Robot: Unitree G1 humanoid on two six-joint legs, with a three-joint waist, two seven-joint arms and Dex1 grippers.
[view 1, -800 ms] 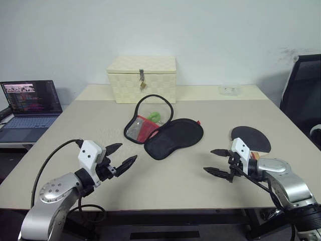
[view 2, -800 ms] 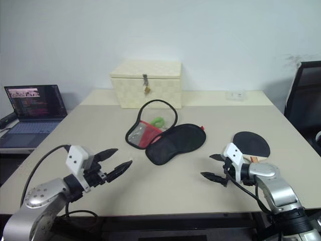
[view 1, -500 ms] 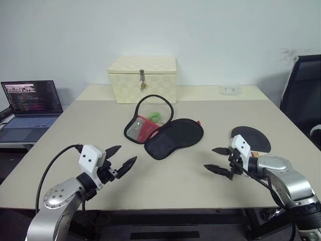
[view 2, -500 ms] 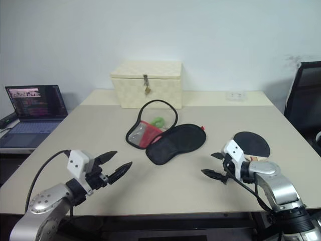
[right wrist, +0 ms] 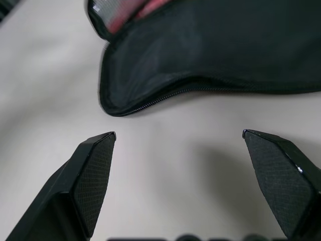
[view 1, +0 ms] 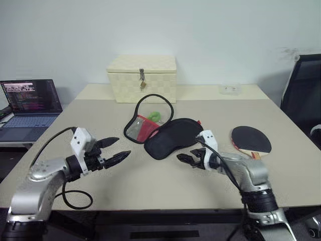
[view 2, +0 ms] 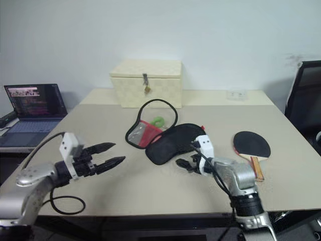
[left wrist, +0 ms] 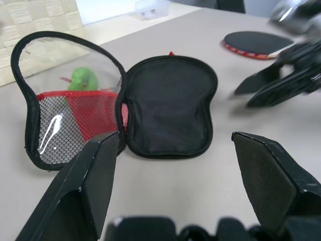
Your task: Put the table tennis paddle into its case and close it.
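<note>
The black fabric case (view 1: 173, 136) lies unzipped mid-table. Its black half is flat, and its clear lid with the red mesh pocket (left wrist: 65, 120) stands up behind. To its right the table tennis paddle (view 1: 251, 138) lies flat, black face up, untouched. My right gripper (view 1: 189, 153) is open just in front of the case's near zipper edge (right wrist: 165, 98), with nothing between its fingers. Further left, over bare table, my left gripper (view 1: 114, 150) is also open and empty, pointing toward the case. A green ball (left wrist: 83, 79) sits behind the lid.
A cream latched box (view 1: 142, 78) stands at the back of the table, with a small white object (view 1: 229, 89) at the back right. A laptop (view 1: 30, 100) rests on a side surface at left. A black chair (view 1: 303, 95) is at the right edge.
My right gripper has swung left, away from the paddle, to the case's near edge. My left gripper has risen slightly. Both have stayed open.
</note>
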